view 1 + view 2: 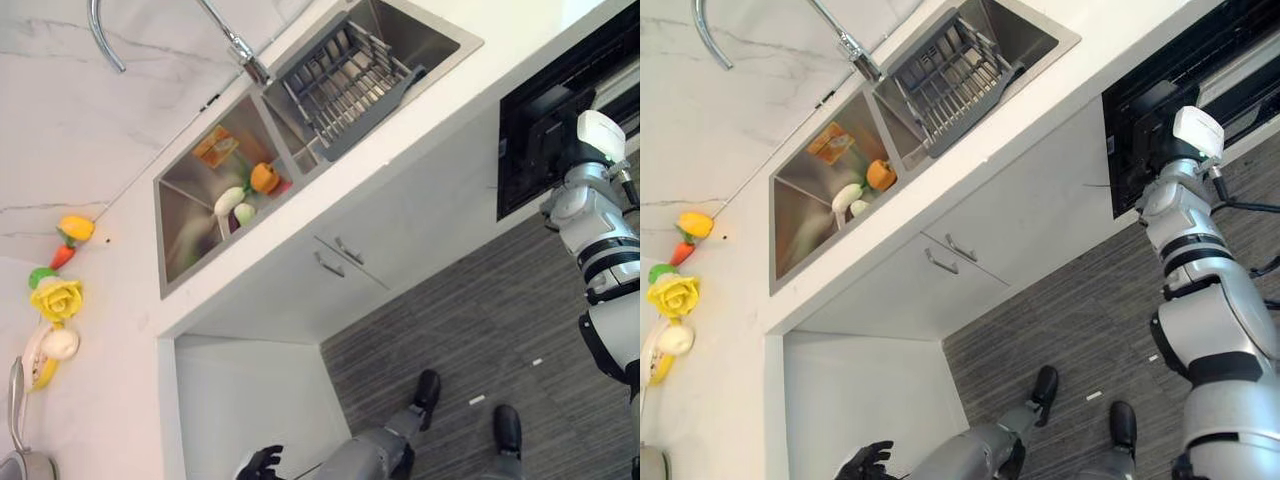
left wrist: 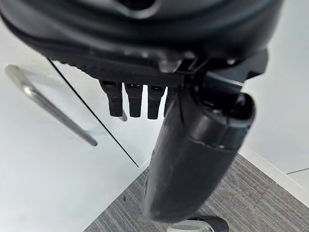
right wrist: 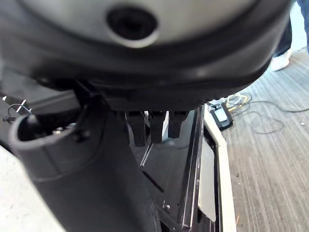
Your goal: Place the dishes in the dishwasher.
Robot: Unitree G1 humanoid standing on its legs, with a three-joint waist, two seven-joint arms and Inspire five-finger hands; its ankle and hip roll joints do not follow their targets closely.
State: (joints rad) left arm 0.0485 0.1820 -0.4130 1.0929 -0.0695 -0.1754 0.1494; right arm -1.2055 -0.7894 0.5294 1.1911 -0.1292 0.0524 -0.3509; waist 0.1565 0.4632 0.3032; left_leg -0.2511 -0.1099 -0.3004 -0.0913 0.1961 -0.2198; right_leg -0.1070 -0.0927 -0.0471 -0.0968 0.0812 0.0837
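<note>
White marble worktop (image 1: 100,130) carries a double sink (image 1: 190,215) in our eye views: vegetables (image 1: 262,178) in one basin, a grey dish rack (image 1: 345,80) in the other, toy food along the worktop's left edge. Dishwasher (image 1: 560,110) sits dark under the worktop's right end, our right hand (image 1: 1160,105) at its opening. Left hand (image 1: 262,462) hangs low by the cabinet doors (image 1: 340,262). Left wrist view: fingers (image 2: 135,99) relaxed, holding nothing, beside a door handle (image 2: 48,104). Right wrist view: fingers (image 3: 155,126) straight, apart, over the dishwasher's black door.
</note>
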